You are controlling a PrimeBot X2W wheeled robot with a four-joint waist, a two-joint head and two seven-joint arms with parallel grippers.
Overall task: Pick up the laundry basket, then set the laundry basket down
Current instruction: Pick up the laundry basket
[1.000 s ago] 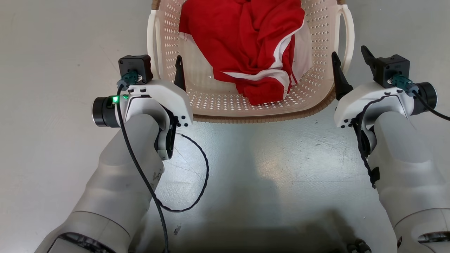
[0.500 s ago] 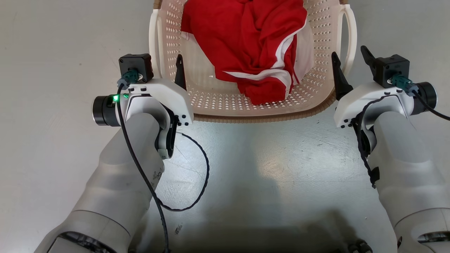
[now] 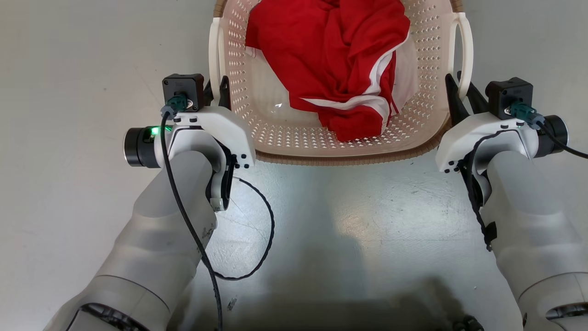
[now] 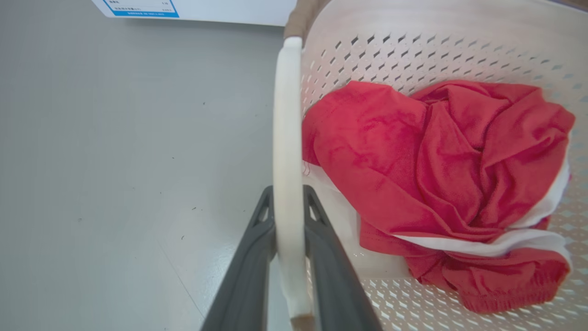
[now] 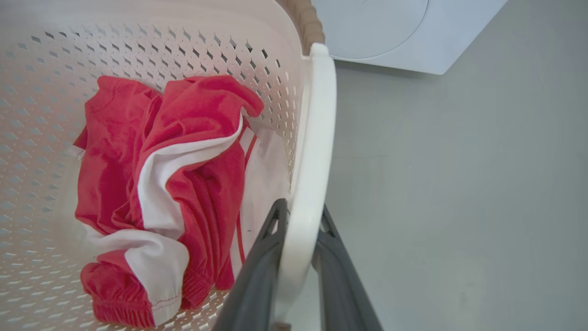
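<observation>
Inside, the laundry basket (image 3: 294, 138) holds a crumpled red-and-white garment (image 3: 330, 59).

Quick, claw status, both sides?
Left claw: closed on the left white loop handle of the cream perforated plastic laundry basket.
Right claw: closed on its right white loop handle.

Laundry room, washing machine (image 5: 395, 37), laundry basket (image 3: 344, 159)

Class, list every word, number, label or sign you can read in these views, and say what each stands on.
Blue-edged white label on a white panel, top of the left wrist view: print too small and blurred to read.
Cream-white perforated plastic laundry basket, red-and-white garment: no text.
</observation>
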